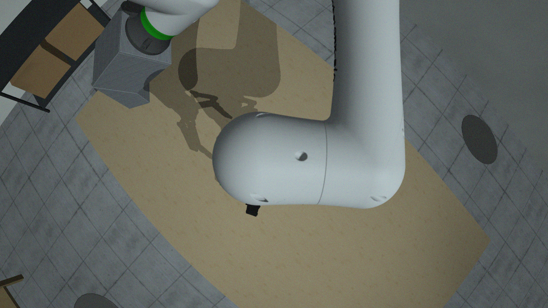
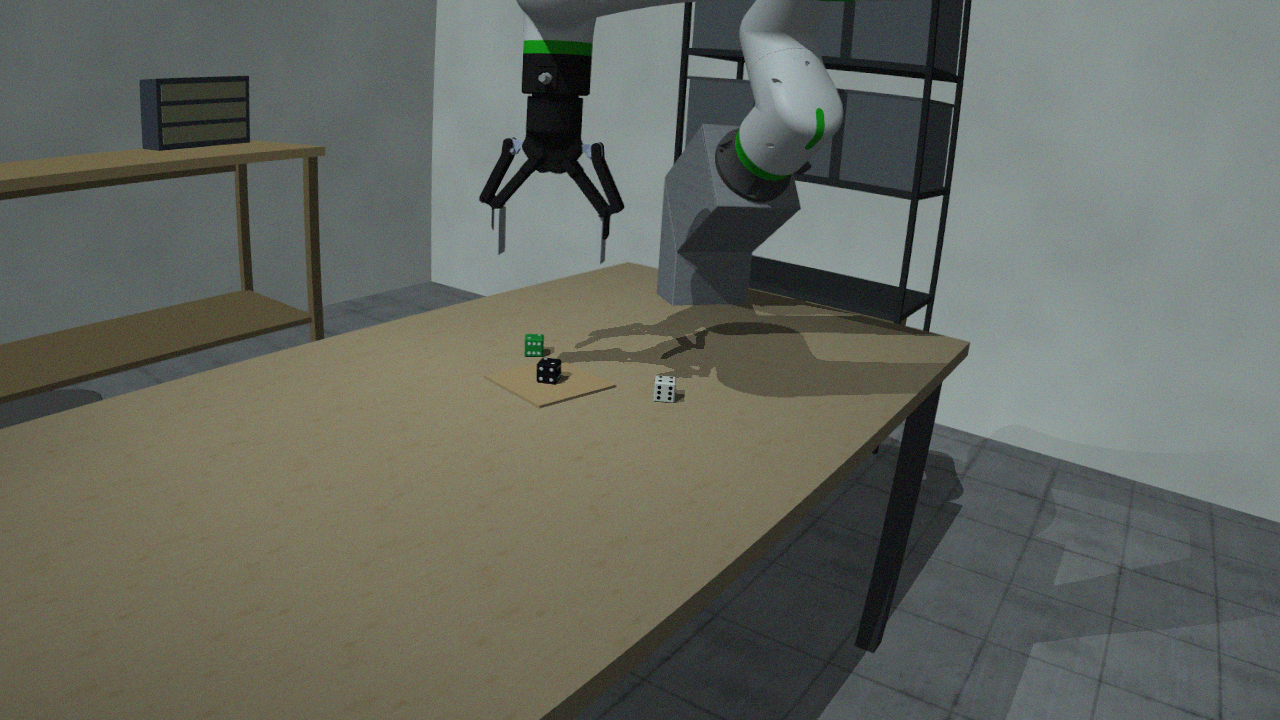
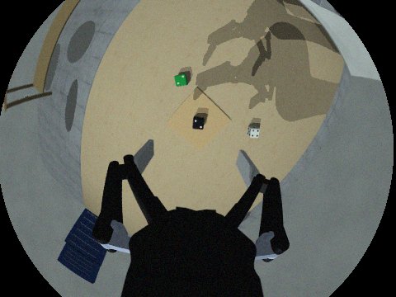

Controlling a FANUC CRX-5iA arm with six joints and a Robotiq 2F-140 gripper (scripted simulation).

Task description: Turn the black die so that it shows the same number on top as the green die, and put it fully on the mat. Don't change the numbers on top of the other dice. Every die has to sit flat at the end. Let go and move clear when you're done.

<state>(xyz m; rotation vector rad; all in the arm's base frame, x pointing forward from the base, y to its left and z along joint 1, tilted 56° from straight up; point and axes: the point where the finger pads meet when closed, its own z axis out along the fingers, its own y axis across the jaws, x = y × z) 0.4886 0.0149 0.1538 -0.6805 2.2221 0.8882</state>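
The black die (image 2: 548,370) (image 3: 198,123) sits flat on the square tan mat (image 2: 539,398) (image 3: 200,143), well inside its edges, with two pips on top. The green die (image 2: 534,345) (image 3: 181,80) lies flat on the table beyond the mat, also with two pips on top. The white die (image 2: 664,389) (image 3: 254,132) stands flat on the table to the right of the mat; its top shows several pips. My gripper (image 2: 552,255) (image 3: 195,152) is open and empty, high above the table. In the top view the arm hides the dice, the mat and the fingers.
The wooden table (image 1: 344,260) (image 2: 313,501) (image 3: 124,103) carries the arm's grey base (image 1: 126,72) (image 2: 707,241) at its far end. Arm shadows fall near the green and white dice. A shelf rack (image 2: 913,214) and a side bench (image 2: 268,152) stand beyond the table.
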